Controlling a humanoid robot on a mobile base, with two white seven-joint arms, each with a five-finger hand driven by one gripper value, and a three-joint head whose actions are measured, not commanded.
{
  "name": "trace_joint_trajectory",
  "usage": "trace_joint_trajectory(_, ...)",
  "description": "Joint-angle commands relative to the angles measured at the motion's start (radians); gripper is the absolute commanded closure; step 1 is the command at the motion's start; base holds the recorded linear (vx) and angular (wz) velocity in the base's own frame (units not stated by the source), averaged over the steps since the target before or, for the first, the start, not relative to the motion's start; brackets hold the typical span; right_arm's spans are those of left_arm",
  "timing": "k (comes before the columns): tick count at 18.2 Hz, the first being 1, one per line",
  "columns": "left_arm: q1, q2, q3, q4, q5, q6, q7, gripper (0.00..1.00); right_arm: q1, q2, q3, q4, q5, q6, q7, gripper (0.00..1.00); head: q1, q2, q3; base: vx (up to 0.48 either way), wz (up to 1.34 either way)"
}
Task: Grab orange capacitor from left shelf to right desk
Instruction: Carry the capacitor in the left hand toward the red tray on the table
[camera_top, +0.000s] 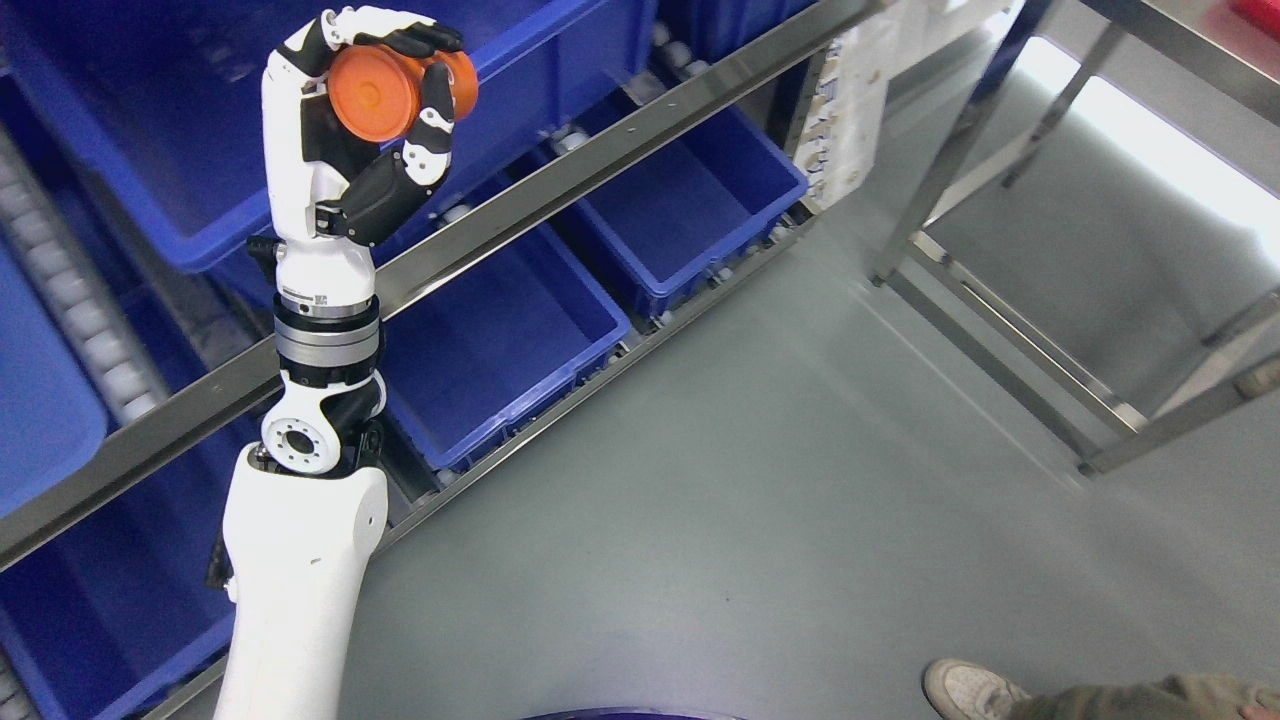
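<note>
While my left arm rises from the lower left of the view, my left hand (350, 140) is lifted high in front of the shelf (560, 190), and my fingers (420, 42) are curled tight around the orange capacitor (385, 92). One black-tipped finger lies across its top and another presses its right side, so its flat round face looks out toward the camera. The capacitor is up in the air, clear of every bin, with a large blue bin (150, 130) behind it. Below the shelf's metal rail sit three more blue bins (500, 340), side by side on the lower level. To the right stand the steel legs of the desk (1010, 320) on the grey floor (760, 500). A person's shoe (965, 688) shows at the bottom right corner.
</note>
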Motion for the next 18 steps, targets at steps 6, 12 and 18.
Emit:
trace_joint_trajectory(6, 0.022, 0.017, -0.195, 0.001, 0.000, 0.023, 0.006, 0.98, -0.002, -0.017, -0.011, -0.034, 0.005, 0.000, 0.001, 0.00, 0.0000, 0.000, 0.000, 0.134, -0.69)
trace_joint_trajectory(12, -0.025, 0.017, -0.259, 0.002, 0.000, 0.121, 0.006, 0.99, -0.002, -0.017, -0.011, -0.034, 0.005, 0.000, 0.001, 0.00, 0.0000, 0.000, 0.000, 0.170, -0.59)
trace_joint_trajectory(18, -0.147, 0.017, -0.255, 0.045, 0.005, 0.302, 0.020, 0.99, -0.002, -0.017, -0.011, -0.034, 0.005, 0.000, 0.001, 0.00, 0.0000, 0.000, 0.000, 0.222, -0.46)
